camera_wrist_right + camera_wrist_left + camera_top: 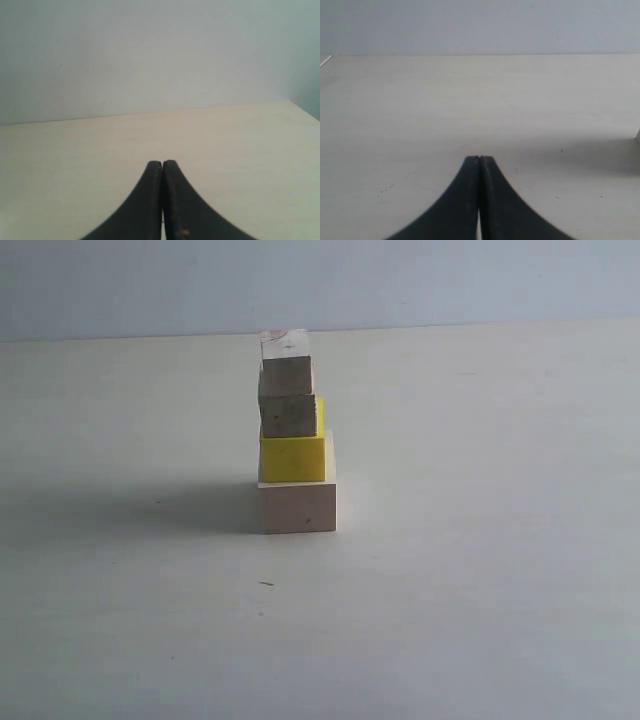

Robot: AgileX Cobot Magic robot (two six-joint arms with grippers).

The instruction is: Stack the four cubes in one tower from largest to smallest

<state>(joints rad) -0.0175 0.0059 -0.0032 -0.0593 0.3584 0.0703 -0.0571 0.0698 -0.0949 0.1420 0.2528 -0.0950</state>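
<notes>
A pale wood cube (298, 507) is topped by a yellow cube (292, 458) and two greyish cubes (290, 415). The left gripper (479, 159) and right gripper (162, 163) are held closed, empty.

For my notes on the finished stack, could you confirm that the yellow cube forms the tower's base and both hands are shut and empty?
Not quite: the exterior view shows the large pale wood cube as the base, with the yellow cube resting on it, second from the bottom. The left hand and right hand are indeed shut and empty.
</notes>
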